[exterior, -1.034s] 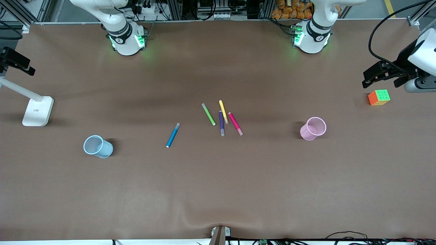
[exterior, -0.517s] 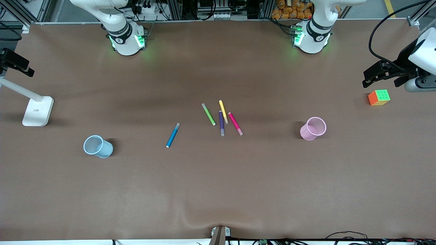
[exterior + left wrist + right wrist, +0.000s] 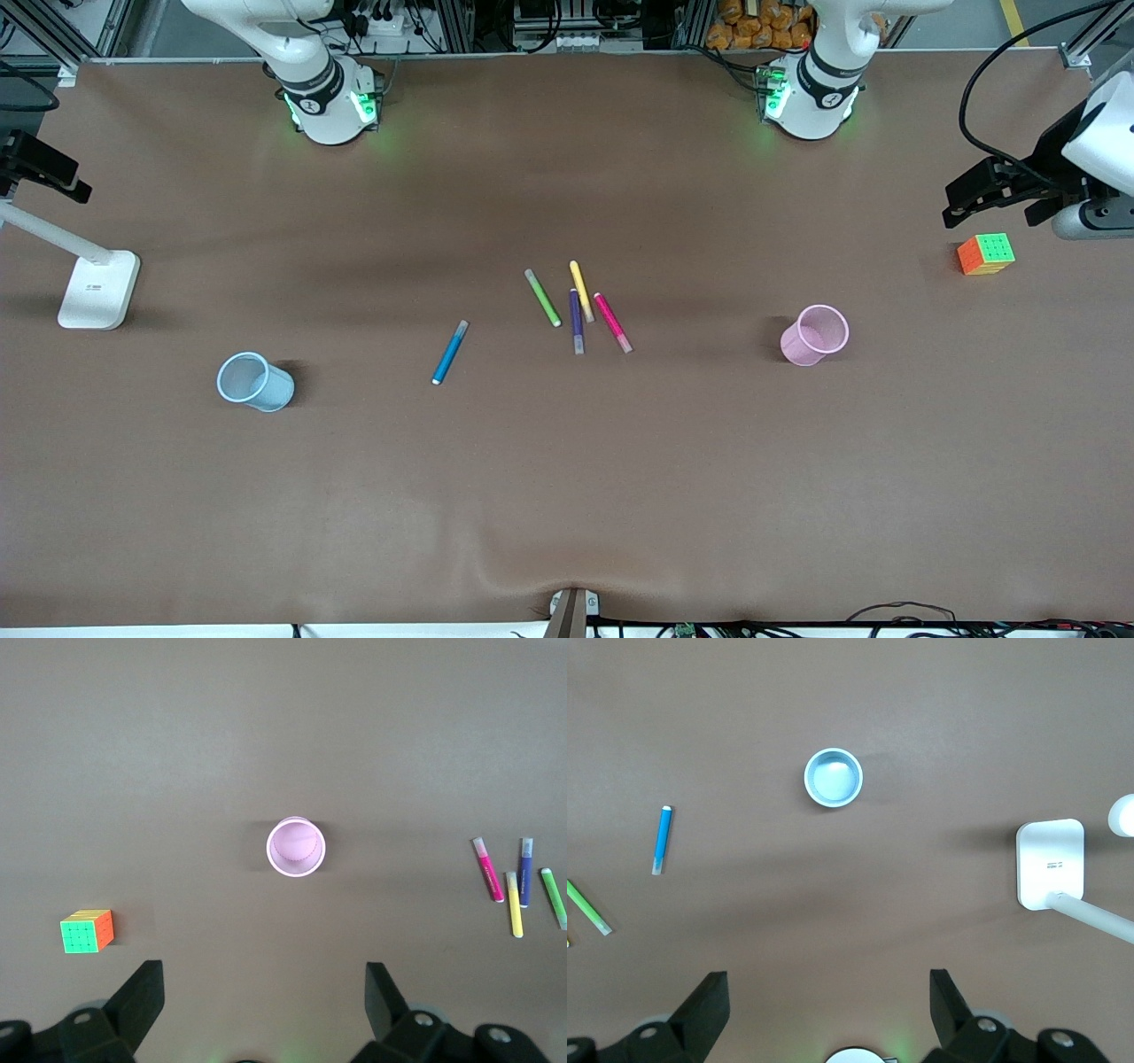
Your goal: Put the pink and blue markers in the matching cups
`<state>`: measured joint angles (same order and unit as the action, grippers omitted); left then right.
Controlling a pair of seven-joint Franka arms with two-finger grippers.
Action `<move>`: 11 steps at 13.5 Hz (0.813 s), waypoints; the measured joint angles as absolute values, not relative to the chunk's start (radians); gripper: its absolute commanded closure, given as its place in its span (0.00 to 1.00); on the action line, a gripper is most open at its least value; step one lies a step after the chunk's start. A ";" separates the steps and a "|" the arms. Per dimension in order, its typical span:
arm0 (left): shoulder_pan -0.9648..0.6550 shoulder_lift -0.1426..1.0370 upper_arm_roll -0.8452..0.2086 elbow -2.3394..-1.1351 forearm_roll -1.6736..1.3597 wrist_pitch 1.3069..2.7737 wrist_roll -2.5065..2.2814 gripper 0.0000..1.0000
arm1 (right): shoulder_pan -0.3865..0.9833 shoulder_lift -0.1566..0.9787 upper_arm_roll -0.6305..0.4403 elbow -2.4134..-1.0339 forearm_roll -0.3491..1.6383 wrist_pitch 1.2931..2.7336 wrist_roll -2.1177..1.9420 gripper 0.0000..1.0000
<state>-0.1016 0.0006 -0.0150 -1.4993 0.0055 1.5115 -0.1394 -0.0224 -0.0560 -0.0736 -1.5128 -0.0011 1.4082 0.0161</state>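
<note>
Both hands spread apart, high above the brown worktop: left hand over translucent pink plastic cup, right hand over translucent blue plastic cup. Best to drop squarely astride slim magenta-pink marker, clear of purple pen beside it; likewise slim blue marker.

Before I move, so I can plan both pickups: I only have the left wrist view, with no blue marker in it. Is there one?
Observer: Yes. The blue marker lies flat by itself, toward the right arm's end of the table from the green pen.
Operator: And its cup?
Observer: The blue cup stands upright, farther toward that end than the marker.
Operator: Is the right claw free?
Observer: The right claw is open, holding nothing, up over the table by the blue cup.
</note>
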 measured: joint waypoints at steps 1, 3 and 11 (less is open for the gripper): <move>-0.102 0.001 -0.015 -1.499 0.005 1.512 -0.139 0.00 | -0.022 -0.054 -0.074 -1.513 -0.001 1.409 0.016 0.00; -0.102 0.001 -0.015 -1.500 0.005 1.511 -0.139 0.00 | -0.022 -0.050 -0.074 -1.513 -0.001 1.409 0.016 0.00; -0.109 0.057 -0.023 -1.520 0.003 1.509 -0.139 0.00 | -0.020 0.046 -0.067 -1.517 -0.001 1.413 0.015 0.00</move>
<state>-0.1092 0.0575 -0.0229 -1.5204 0.0034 1.5089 -0.1394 -0.0197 0.0459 -0.0667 -1.5167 -0.0012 1.4125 0.0151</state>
